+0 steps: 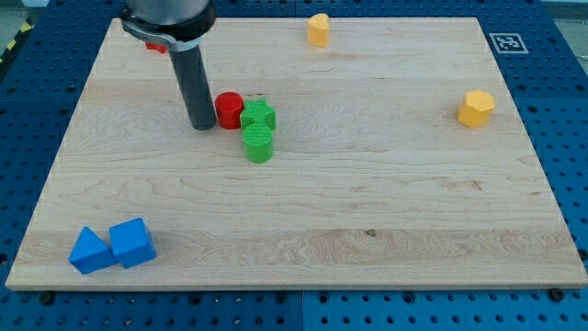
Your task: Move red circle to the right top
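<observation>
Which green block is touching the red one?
The green star, the upper of the two. It sits right against the red circle. The green cylinder lies below, apart from the red one.

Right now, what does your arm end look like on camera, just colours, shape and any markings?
A straight, dark grey to black cylindrical rod, matte and smooth, ending in my tip. At the view's top it widens into a broader black round housing with a pale band around its rim. Something red shows behind that housing, but I cannot tell what it is. I see no cables or printed markings on the rod.
</observation>
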Controlling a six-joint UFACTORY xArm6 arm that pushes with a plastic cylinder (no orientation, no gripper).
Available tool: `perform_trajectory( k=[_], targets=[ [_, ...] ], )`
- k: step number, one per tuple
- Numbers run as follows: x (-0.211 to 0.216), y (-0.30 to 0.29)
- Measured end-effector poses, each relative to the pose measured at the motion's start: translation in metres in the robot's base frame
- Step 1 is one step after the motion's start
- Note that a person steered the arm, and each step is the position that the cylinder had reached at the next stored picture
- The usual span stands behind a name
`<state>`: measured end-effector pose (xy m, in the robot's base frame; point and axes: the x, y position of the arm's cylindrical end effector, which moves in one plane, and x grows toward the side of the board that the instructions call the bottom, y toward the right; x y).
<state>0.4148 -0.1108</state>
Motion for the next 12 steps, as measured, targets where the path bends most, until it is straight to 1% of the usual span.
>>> perform_trajectory(
  k=[1, 2, 3, 5, 6, 9, 10, 12],
  targets=[
    [0.000, 0.040],
    [-0.020, 0.042],
    [-0.051, 0.042],
    [-0.073, 0.044],
    [-0.086, 0.031],
    [-0.090, 0.104],
    [-0.090, 0.120],
    [-0.073, 0.139]
  ],
)
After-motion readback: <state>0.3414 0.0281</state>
